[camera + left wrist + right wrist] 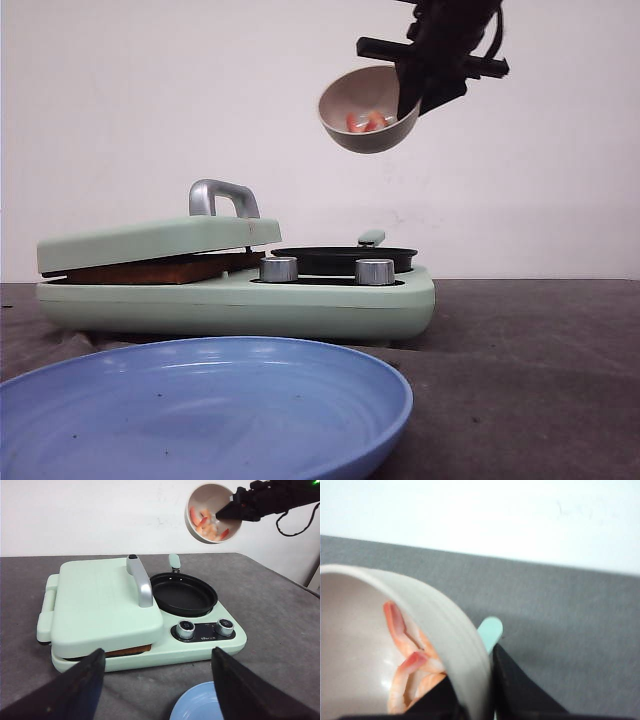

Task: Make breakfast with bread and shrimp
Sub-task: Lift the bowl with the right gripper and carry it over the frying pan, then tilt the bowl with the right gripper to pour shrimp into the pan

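Nearest in the front view: a wide, shallow blue ceramic plate (pixel 200 405) on the grey table (pixel 530 370), its rim also showing in the left wrist view between the two dark fingers (pixel 75 687) of the left gripper (pixel 159 685), spread wide with nothing between them. Just behind the plate, a mint-green breakfast appliance (pixel 235 300) with rounded corners. On its left half, a closed mint-green press lid (pixel 105 605) with a curved silver handle (pixel 222 197), resting slightly tilted over a browned slice of bread (pixel 155 268), of which only the crust edge shows in the gap between lid and base; impossible to tell how many slices lie under there. On its right half, two silver knobs (pixel 327 270) at the front edge and, behind them, a round black non-stick pan (pixel 184 594) with a short mint-green handle (pixel 174 561) pointing toward the white wall (pixel 150 100). High over the pan, well clear of it, a beige round bowl (pixel 368 108) tipped on its side, opening turned toward the appliance's left. Clamped on the bowl's rim, one finger inside and one outside, the black right gripper (pixel 425 90). Inside the bowl, lying against the lower wall, several orange-pink shrimp (pixel 412 672) with pale bodies and redder tails. Farthest back, bare white wall.
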### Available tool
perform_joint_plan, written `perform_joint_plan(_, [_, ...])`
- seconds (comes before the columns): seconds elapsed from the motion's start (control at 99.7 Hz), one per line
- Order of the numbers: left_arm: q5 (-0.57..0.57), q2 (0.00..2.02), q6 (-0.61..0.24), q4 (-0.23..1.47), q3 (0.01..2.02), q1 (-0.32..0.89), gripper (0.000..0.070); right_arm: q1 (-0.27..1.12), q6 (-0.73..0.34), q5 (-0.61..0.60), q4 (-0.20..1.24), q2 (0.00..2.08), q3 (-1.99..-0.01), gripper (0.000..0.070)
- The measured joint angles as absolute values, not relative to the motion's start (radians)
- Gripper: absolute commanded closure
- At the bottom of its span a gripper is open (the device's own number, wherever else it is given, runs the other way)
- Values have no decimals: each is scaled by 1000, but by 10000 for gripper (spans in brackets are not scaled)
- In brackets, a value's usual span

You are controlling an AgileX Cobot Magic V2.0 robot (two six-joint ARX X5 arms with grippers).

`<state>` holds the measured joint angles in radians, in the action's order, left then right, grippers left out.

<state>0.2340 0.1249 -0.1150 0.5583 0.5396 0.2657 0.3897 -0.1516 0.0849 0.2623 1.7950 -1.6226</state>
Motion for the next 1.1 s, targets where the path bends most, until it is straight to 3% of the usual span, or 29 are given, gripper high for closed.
perform_joint_plan(0.421, [234, 125, -113, 558, 540, 266, 347, 479, 88, 413, 178, 1888, -1623, 700])
perform_joint_plan(1.104, [242, 125, -110, 558, 539, 266, 348, 641, 654, 853, -19, 1974, -1623, 700])
